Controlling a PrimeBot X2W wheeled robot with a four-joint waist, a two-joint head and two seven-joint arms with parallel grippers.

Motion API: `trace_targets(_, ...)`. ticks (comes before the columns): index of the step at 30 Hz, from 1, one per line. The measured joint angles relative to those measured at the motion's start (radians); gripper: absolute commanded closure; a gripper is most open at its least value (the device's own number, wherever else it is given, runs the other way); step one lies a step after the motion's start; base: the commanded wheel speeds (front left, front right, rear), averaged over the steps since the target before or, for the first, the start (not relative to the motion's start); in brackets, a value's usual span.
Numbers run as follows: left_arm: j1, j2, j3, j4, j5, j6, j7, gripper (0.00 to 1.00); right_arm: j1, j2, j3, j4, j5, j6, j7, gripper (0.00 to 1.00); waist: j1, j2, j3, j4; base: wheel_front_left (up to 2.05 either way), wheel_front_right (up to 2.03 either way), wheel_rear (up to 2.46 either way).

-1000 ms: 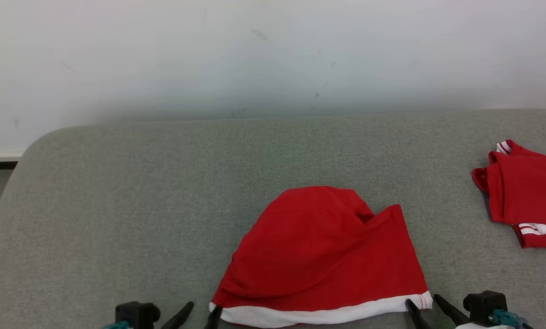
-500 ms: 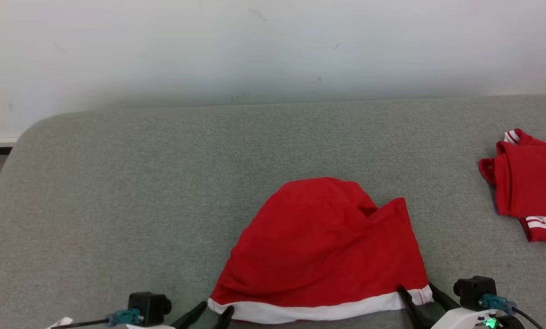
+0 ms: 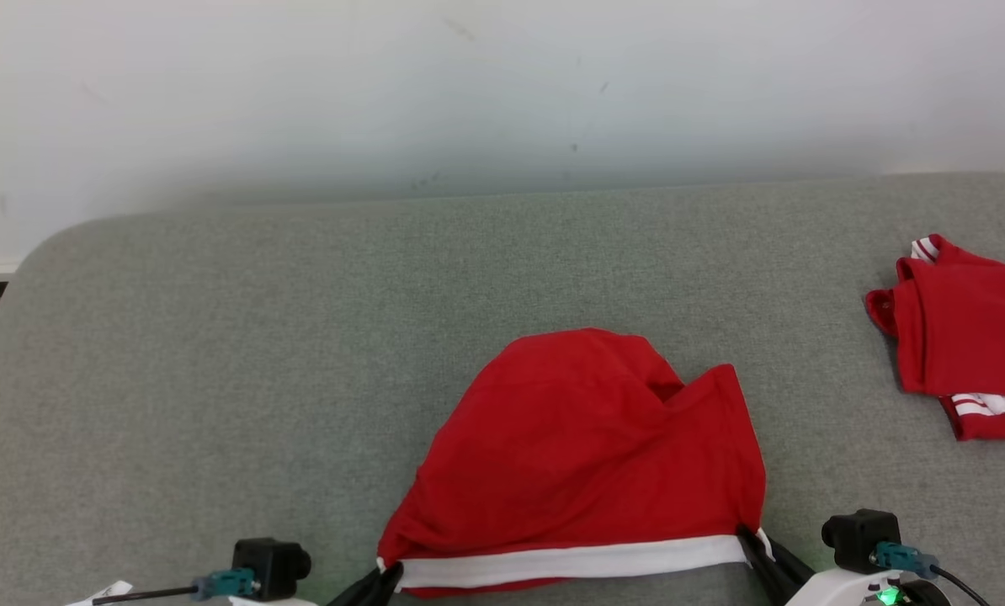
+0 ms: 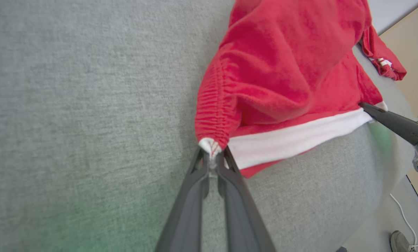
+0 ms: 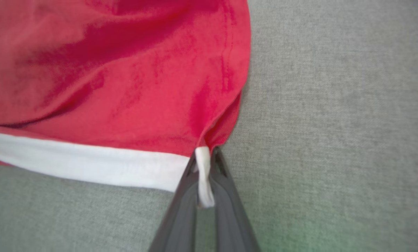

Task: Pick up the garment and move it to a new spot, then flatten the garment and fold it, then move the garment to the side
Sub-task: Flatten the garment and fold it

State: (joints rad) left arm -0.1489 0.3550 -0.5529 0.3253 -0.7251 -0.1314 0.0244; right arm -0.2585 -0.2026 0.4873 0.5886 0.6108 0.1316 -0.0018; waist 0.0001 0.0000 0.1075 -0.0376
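Jaws were spread a second ago, now both are clamped. The left gripper pinches the red garment at its near-left hem corner, and the right gripper has the near-right corner, fingers low and pointing away. It lies mid-worktop, with folded red clothes far right.

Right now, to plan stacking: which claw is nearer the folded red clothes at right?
Right. The right claw grips the garment's right hem corner, nearer the folded red clothes; the left claw grips the left corner, farther.
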Motion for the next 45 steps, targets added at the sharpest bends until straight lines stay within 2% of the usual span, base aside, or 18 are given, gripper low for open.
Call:
trace_targets(9,0.0,0.013,-0.006,-0.014,-0.007,0.002,-0.036,1.0,0.023,-0.025,-0.003,-0.03,0.028,0.0,-0.035,1.0,0.0,0.0001,-0.043,-0.001,0.0,0.0,0.0)
trace_targets(15,-0.023,0.028,0.009,-0.07,-0.007,0.008,-0.052,1.0,0.019,-0.05,-0.003,-0.136,0.097,0.0,-0.02,1.0,0.0,0.0001,-0.059,-0.001,0.0,0.0,0.0)
trace_targets(19,-0.095,0.053,0.013,-0.105,-0.007,0.007,-0.028,1.0,-0.051,-0.087,-0.007,-0.186,0.109,0.0,0.014,1.0,0.0,0.0,-0.045,-0.006,0.0,0.0,0.0)
trace_targets(27,-0.379,0.1,-0.024,-0.062,-0.025,0.002,0.073,1.0,-0.284,-0.108,0.007,-0.207,0.137,0.0,0.073,1.0,0.0,0.0,0.033,-0.009,0.0,0.0,0.0)
trace_targets(35,-0.742,0.106,-0.116,0.097,-0.129,0.0,0.186,1.0,-0.605,-0.117,0.063,-0.074,0.172,0.0,0.1,1.0,0.0001,0.0,0.136,-0.014,0.0,0.0,0.0)
trace_targets(45,-1.14,0.089,-0.209,0.288,-0.209,0.0,0.25,1.0,-0.998,-0.13,0.107,0.127,0.145,0.0,0.017,1.0,0.0001,0.0001,0.243,-0.033,0.0,0.0,0.0)
